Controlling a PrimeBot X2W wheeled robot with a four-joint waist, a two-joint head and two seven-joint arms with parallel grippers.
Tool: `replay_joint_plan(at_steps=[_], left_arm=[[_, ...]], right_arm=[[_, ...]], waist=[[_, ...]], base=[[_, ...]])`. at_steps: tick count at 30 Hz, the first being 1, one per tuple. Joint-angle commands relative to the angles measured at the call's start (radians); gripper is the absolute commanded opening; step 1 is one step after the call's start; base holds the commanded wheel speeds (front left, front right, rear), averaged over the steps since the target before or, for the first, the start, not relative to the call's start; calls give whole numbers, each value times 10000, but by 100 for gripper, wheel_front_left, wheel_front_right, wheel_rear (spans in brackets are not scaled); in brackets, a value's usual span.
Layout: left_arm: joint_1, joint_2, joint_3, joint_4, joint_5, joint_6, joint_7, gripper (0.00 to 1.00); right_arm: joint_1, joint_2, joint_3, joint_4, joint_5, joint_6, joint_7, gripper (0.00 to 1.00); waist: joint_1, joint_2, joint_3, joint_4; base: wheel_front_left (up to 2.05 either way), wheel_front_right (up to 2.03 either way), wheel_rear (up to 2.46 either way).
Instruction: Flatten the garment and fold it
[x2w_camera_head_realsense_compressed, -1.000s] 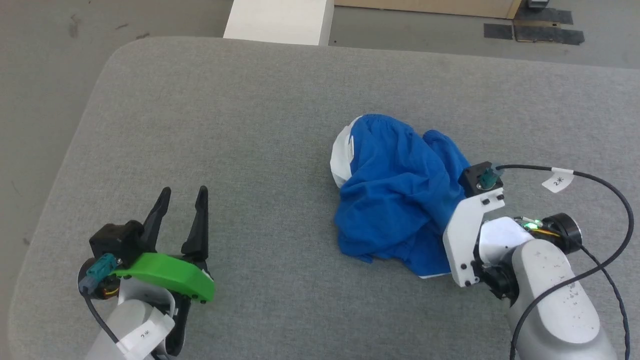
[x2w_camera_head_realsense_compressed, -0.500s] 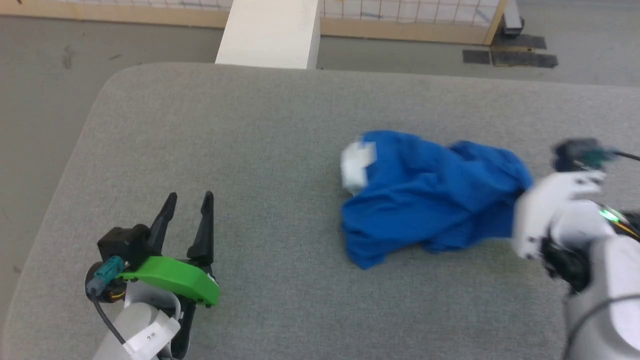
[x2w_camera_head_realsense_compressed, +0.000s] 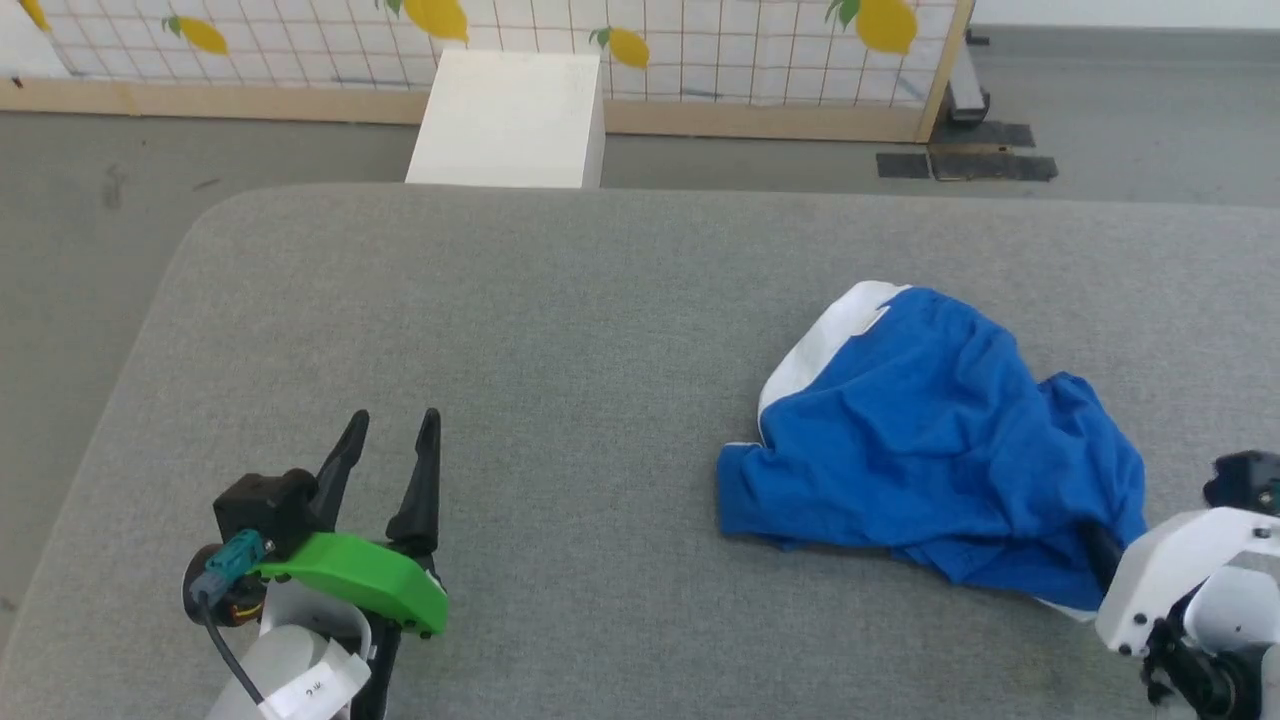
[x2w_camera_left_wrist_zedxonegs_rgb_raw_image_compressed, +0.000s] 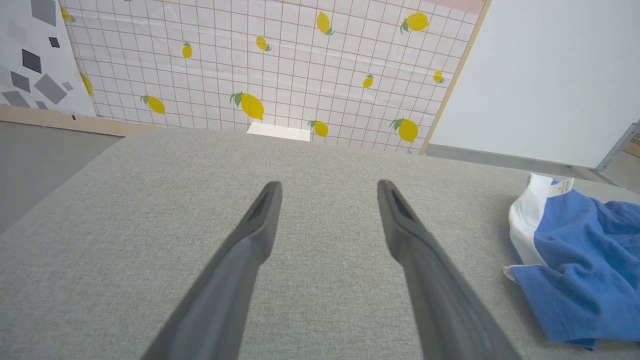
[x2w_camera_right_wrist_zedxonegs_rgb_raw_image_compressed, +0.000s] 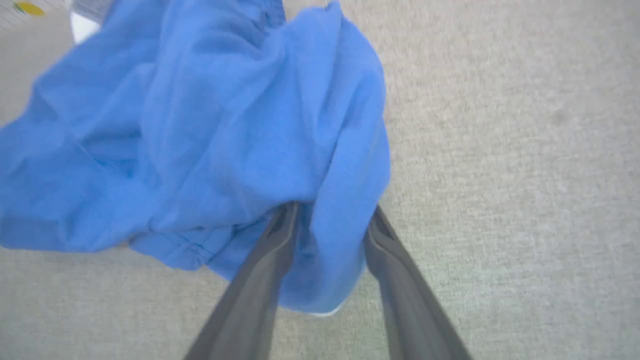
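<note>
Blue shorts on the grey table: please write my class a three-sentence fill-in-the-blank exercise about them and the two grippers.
1. The shorts are blue with ___ trim.
2. The left gripper is ___ and holds nothing.
3. The right gripper is letting go of a fold of the shorts, which lie on the robot's ___ side of the grey table.
Missing words: white; open; right.

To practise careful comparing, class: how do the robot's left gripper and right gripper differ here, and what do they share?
The left gripper is open and empty; the right gripper is letting go of a fold of the blue shorts. The left one is over bare grey table, apart from the shorts; the right one is at their edge. Both have two long dark fingers.
</note>
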Motion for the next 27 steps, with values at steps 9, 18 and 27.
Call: replay_joint_plan(at_steps=[9,18,27], left_arm=[[335,-91,-105,92,-117,70,134,100],[-396,-569,-621,194,-669,-416,1045,100],[-3595,-1175,-2759,1856,-557,-875,5459,100]], right_arm=[[538,-6,-159,-1013,1187,-13,-3791,100],[659,-5,79,-965,1036,-13,-4424,100],[133,-5,345,-1024,973,-13,-4321,100]], waist=[[0,0,-594,-175],[0,0,-472,-741],[0,0,475,-1472]], base=[[0,0,0],[0,0,0],[0,0,0]])
